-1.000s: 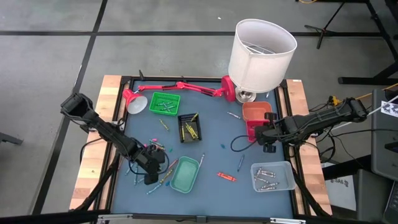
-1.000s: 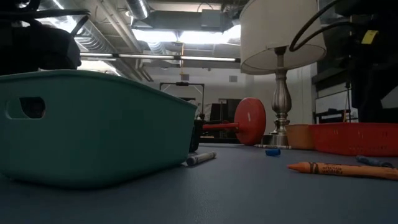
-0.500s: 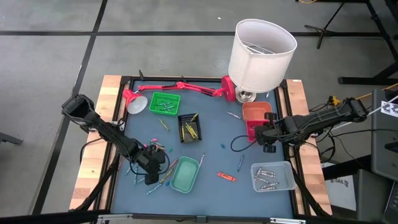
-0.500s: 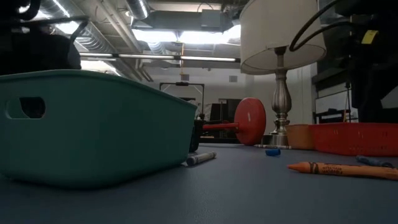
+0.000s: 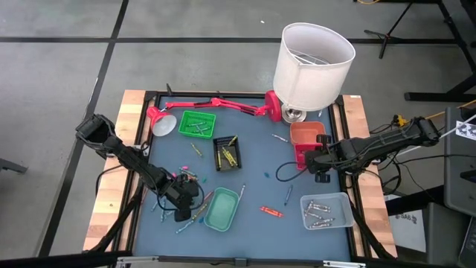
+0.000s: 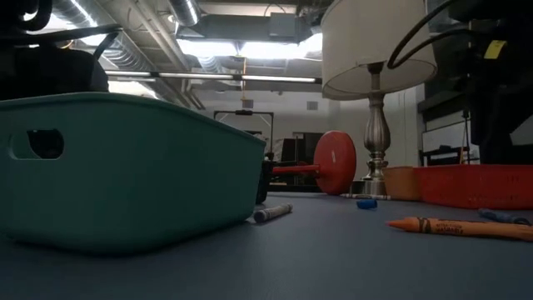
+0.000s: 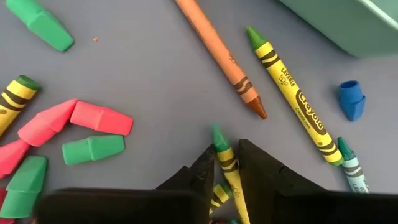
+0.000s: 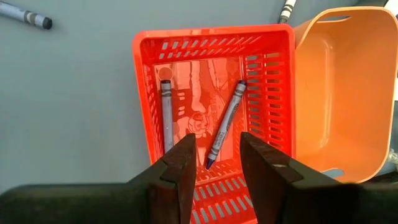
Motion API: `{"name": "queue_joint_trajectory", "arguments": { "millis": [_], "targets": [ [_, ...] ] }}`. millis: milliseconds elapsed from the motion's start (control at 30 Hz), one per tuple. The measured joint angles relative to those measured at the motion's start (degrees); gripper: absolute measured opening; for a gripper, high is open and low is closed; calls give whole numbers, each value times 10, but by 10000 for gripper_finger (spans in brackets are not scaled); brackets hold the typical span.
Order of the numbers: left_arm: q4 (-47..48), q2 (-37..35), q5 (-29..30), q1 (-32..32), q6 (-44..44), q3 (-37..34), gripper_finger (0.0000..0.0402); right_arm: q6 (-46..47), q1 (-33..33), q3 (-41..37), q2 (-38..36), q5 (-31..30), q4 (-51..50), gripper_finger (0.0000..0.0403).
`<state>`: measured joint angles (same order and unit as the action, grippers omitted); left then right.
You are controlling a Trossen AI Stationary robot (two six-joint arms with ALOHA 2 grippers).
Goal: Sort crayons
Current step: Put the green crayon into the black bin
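Note:
Crayons lie scattered over the blue mat near the table's front left. My left gripper (image 5: 184,207) points down among them, next to the teal tray (image 5: 222,209), and is shut on a green-tipped, yellow-wrapped crayon (image 7: 222,155). An orange-brown crayon (image 7: 217,53) and another green-tipped one (image 7: 292,99) lie flat just beyond it. My right gripper (image 8: 217,140) hovers open over the red basket (image 8: 155,62), which holds two greyish crayons (image 8: 165,112). It touches nothing. My left gripper has the green-tipped crayon between its two fingers, just behind the pointed tip (image 7: 219,142). The fingers (image 7: 202,171) come from above, slanting down, one on each long side. The crayon lies flat on the mat, its tip sticking out past the fingertips.
Pink and green stubs (image 7: 93,118) and a blue cap (image 7: 351,99) lie around the left gripper. Green (image 5: 197,123), black (image 5: 227,152), orange (image 5: 306,134) and clear (image 5: 326,211) trays, a white-shaded lamp (image 5: 312,63) and a red desk lamp (image 5: 216,104) stand farther off. An orange crayon (image 5: 271,212) lies mid-front.

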<state>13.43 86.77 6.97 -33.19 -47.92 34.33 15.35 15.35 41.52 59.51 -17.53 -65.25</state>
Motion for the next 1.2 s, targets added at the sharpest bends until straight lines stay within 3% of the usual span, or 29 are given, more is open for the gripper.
{"name": "queue_joint_trajectory", "arguments": {
  "millis": [300, 600, 1200],
  "targets": [
    [-2, 1, 12, 0, 0, -1, 6, 0, 0, 0, 0, 0, 0, 122],
    [7, 5, 10, 15, 7, 24, 8, 0, 0, 0, 0, 1, 4, 122],
    [108, 4, 15, 111, 139, 144, 8, 0, 0, 0, 0, 6, 9, 122]
  ]
}}
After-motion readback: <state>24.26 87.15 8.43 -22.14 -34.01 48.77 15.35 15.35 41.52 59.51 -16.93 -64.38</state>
